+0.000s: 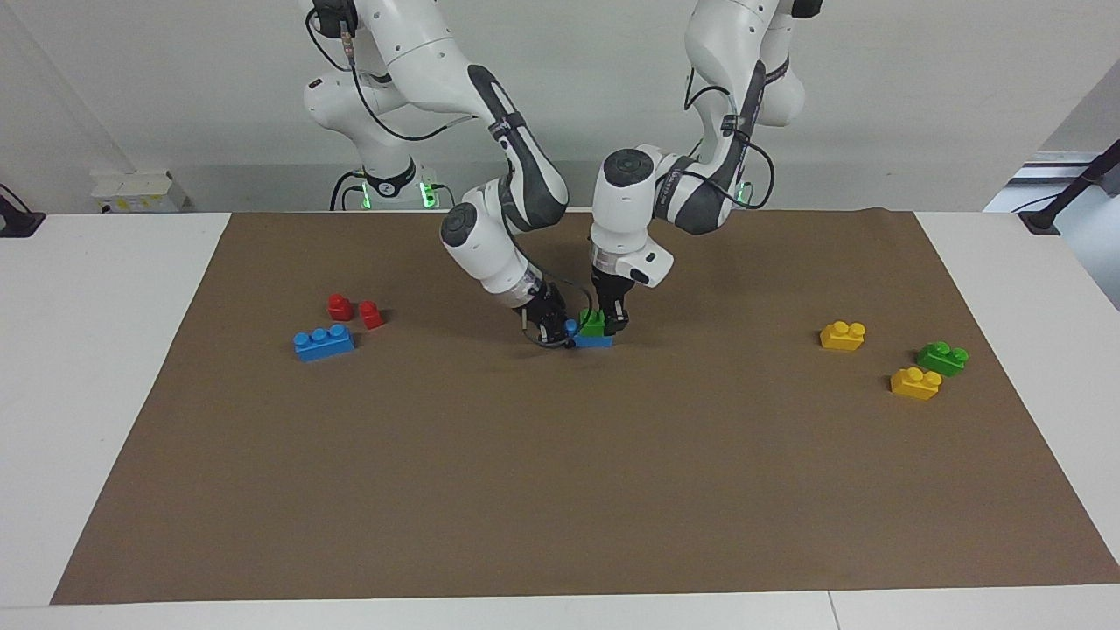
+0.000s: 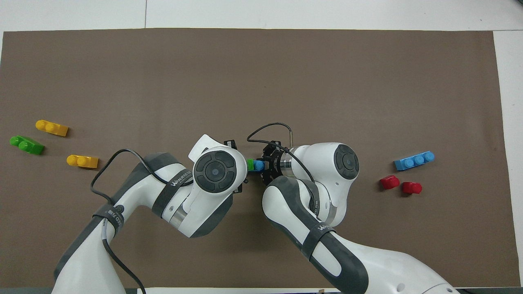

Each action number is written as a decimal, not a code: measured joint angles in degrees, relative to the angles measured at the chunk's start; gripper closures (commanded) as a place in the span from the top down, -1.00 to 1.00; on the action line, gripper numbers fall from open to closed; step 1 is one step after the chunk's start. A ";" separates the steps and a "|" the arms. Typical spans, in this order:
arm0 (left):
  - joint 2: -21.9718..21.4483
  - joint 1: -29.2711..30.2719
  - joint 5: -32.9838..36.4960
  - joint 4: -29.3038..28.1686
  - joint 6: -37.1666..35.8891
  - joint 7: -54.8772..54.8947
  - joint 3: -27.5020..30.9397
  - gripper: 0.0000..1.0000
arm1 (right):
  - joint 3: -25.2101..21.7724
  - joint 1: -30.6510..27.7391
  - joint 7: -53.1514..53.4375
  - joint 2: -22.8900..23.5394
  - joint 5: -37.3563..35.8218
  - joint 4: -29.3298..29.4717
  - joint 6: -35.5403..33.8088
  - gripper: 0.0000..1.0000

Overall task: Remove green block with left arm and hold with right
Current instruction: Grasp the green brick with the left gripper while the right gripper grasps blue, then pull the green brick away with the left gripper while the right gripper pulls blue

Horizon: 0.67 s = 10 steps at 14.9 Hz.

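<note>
A green block (image 1: 593,325) sits on a blue brick (image 1: 597,340) at the middle of the brown mat; both show in the overhead view, green (image 2: 250,164) beside blue (image 2: 258,165). My left gripper (image 1: 608,325) comes straight down and its fingers close around the green block. My right gripper (image 1: 560,335) comes in low from the right arm's end and grips the end of the blue brick. In the overhead view the left hand covers most of the green block. A second green block (image 1: 942,358) lies loose toward the left arm's end of the table.
Two yellow bricks (image 1: 843,335) (image 1: 915,383) lie beside the loose green block. Toward the right arm's end lie a blue three-stud brick (image 1: 324,342) and two red pieces (image 1: 339,306) (image 1: 371,315). The brown mat (image 1: 560,490) covers the white table.
</note>
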 measured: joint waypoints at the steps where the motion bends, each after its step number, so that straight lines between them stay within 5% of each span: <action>1: 0.00 0.00 0.00 0.00 0.00 0.02 0.00 -1.00 | 0.00 0.00 -0.04 0.01 0.00 0.00 0.02 -1.00; 10: -2.43 0.33 0.04 2.99 -4.37 0.39 0.67 -1.00 | 0.25 0.08 -0.07 0.02 0.00 -0.11 0.61 -1.00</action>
